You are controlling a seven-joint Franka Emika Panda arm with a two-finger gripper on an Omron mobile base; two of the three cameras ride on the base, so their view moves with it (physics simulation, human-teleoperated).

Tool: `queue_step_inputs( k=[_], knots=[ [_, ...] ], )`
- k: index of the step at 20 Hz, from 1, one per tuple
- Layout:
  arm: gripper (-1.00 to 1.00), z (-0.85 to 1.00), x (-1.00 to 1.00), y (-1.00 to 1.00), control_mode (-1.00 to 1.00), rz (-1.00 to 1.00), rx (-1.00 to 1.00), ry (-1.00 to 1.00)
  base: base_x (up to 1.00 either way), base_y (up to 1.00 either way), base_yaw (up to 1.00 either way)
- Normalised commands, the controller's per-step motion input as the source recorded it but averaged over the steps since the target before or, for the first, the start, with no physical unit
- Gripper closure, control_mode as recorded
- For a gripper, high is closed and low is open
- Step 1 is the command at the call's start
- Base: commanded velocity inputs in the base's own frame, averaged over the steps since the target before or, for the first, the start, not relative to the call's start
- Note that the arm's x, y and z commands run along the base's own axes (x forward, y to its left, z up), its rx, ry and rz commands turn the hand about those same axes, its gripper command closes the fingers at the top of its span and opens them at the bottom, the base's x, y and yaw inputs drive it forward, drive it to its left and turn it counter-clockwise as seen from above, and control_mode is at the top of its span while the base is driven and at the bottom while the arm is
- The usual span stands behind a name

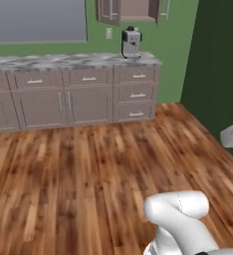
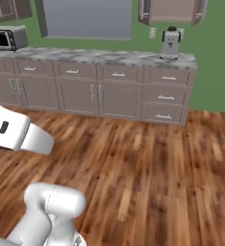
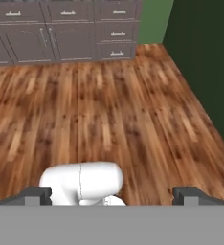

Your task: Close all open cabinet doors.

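High on the green wall, an upper cabinet stands open: its left cabinet door [image 1: 108, 11] [image 2: 143, 12] and right cabinet door [image 1: 164, 8] [image 2: 199, 12] both swing outward from the bare interior [image 2: 172, 10]. The lower cabinet doors [image 1: 88, 105] [image 2: 112, 100] under the counter look shut, with vertical silver handles. In the hand view my gripper [image 3: 113, 197] is open, its dark fingertips [image 3: 37, 195] far apart, nothing between them. It hangs over the wooden floor, far from the cabinets.
A coffee machine [image 1: 131, 43] [image 2: 171, 43] stands on the marble counter [image 1: 63, 61] below the open cabinet. A toaster oven [image 2: 6, 38] sits at the counter's left. Drawers [image 1: 136, 94] fill the counter's right end. A dark green wall [image 1: 218, 74] bounds the right. Wooden floor [image 1: 88, 164] lies between.
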Motion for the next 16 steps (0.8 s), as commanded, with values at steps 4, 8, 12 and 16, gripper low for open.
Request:
queue_step_inputs(
  k=[4, 8, 12, 16],
  knots=[
    [-1.0, 0.0, 0.0, 0.0, 1.0, 0.0, 0.0, 0.0, 1.0, -0.48, 0.0],
    [-1.0, 0.0, 0.0, 0.0, 1.0, 0.0, 0.0, 0.0, 1.0, -0.48, 0.0],
    [-1.0, 0.0, 0.0, 0.0, 1.0, 0.0, 0.0, 0.0, 1.0, -0.48, 0.0],
    [-1.0, 0.0, 0.0, 0.0, 1.0, 0.0, 0.0, 0.0, 1.0, -0.5, 0.0]
  ],
)
